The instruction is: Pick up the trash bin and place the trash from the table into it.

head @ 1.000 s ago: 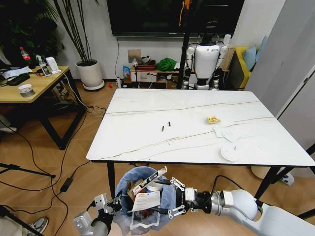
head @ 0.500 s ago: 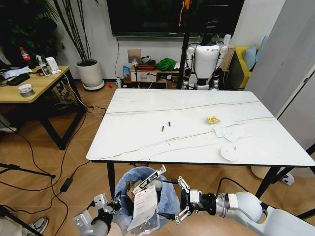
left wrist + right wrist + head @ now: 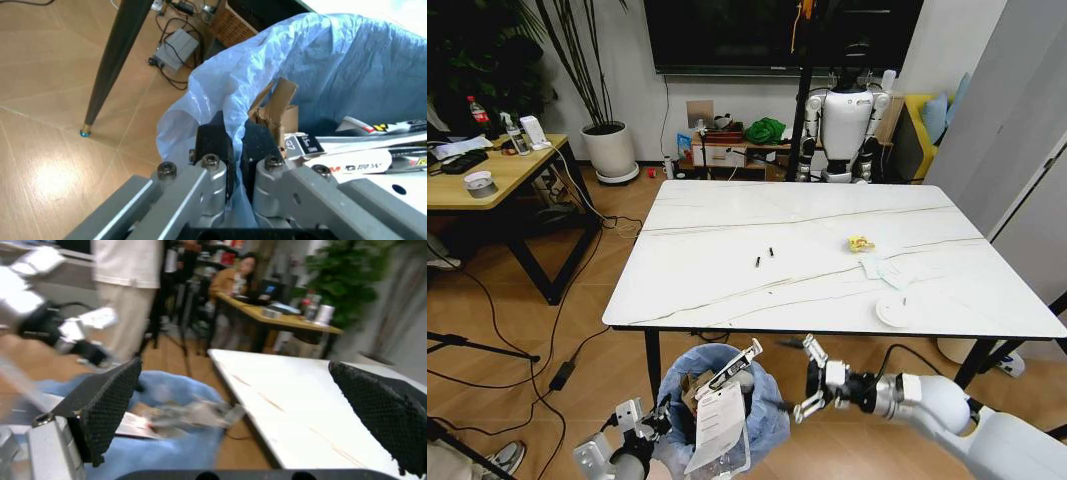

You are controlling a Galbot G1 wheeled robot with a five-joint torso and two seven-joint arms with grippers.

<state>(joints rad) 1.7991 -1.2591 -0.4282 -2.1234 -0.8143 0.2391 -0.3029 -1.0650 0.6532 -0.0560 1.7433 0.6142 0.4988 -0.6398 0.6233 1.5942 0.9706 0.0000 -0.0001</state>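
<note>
Left gripper [image 3: 230,150] low near worktop's [image 3: 727,280] near edge, jaws clenched on trash bin [image 3: 717,400] liner rim. Bin below near edge, litter inside. Right gripper [image 3: 812,378] just right of bin, jaws released. Trash [image 3: 892,310] on worktop's right side.

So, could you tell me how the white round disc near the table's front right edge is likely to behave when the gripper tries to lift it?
The white round disc lies flat on the table, so fingers will probably struggle to get under it. The glossy marble-look top suggests it may slide when pushed. It looks thin, so probably light.
</note>
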